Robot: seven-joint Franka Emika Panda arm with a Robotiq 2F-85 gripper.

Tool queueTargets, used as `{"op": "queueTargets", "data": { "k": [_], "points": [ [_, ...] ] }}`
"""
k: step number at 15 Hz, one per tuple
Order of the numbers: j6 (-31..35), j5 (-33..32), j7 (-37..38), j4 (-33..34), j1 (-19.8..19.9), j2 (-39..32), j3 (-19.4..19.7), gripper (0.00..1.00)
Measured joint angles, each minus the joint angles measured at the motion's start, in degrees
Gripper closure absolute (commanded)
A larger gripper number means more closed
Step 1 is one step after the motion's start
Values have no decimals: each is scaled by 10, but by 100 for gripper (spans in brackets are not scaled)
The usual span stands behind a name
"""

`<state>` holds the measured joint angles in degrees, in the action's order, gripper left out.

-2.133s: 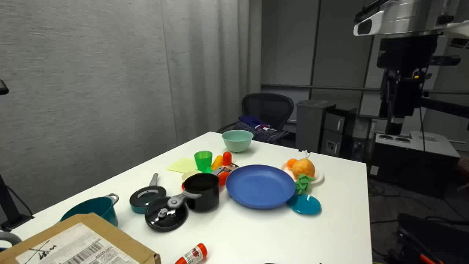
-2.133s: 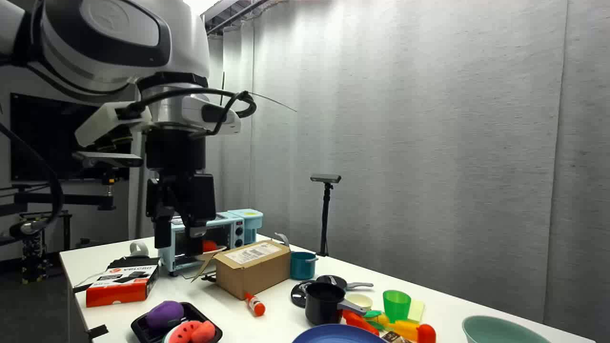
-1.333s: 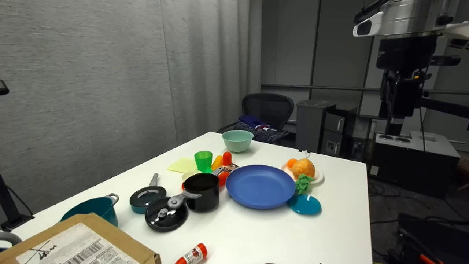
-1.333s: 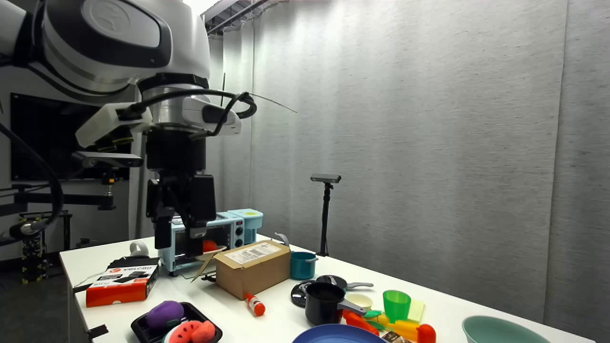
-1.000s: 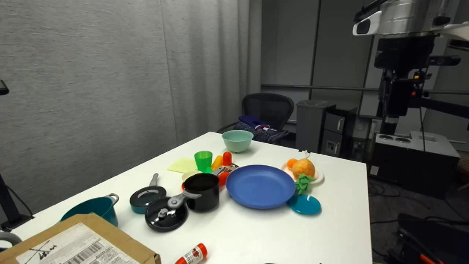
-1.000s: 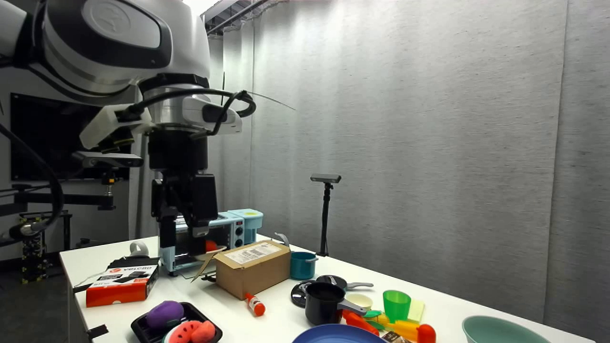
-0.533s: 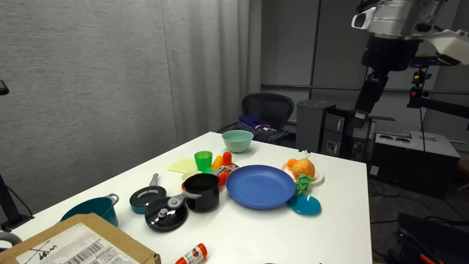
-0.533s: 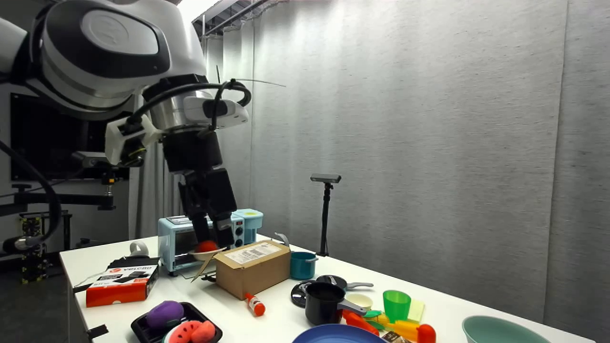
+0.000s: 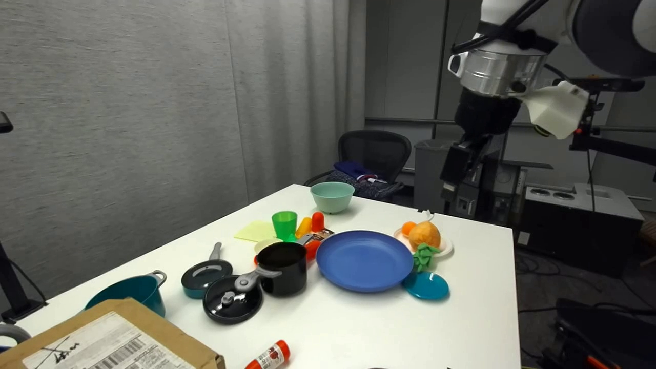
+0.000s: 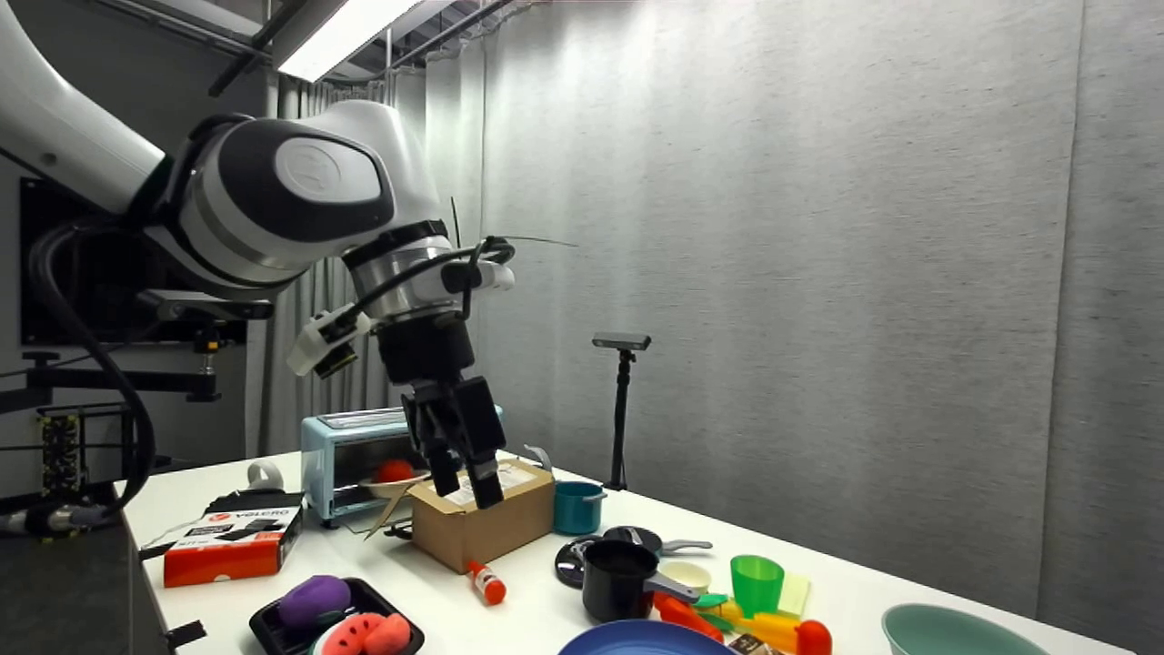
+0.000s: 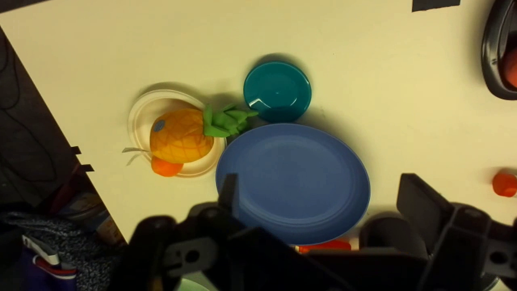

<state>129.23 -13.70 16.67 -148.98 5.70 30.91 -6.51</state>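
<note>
My gripper is open and empty, its fingers wide apart. In an exterior view it hangs tilted in the air, in front of the cardboard box in the picture. In the wrist view a blue plate lies below and between the fingers. A small teal plate lies beside it. A toy pineapple with green leaves and an orange fruit lie on a white plate. A black pot is partly hidden behind a finger; it also shows in both exterior views.
A cardboard box, light-blue toaster oven, Velcro box and black tray with toy foods stand on the table. A teal pot, black lid, green cup, mint bowl and red-capped bottle stand there too.
The arm has swung from in front of the toaster oven toward the cardboard box and the plates, and the gripper has tilted from upright. The table objects have not moved.
</note>
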Motion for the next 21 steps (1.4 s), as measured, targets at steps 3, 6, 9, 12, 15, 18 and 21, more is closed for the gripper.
{"op": "queueTargets", "data": {
  "k": [3,6,9,12,15,18,21],
  "points": [
    [0,0,1,9,1,-11,0,0],
    [0,0,13,5,6,-9,3,0],
    [1,-6,63,0,43,-22,11,0],
    [22,-27,108,3,98,-65,36,0],
    [42,-39,140,16,135,-112,61,0],
    [41,-39,141,16,129,-112,58,0],
    [53,-45,141,13,124,-108,56,0]
  ]
}}
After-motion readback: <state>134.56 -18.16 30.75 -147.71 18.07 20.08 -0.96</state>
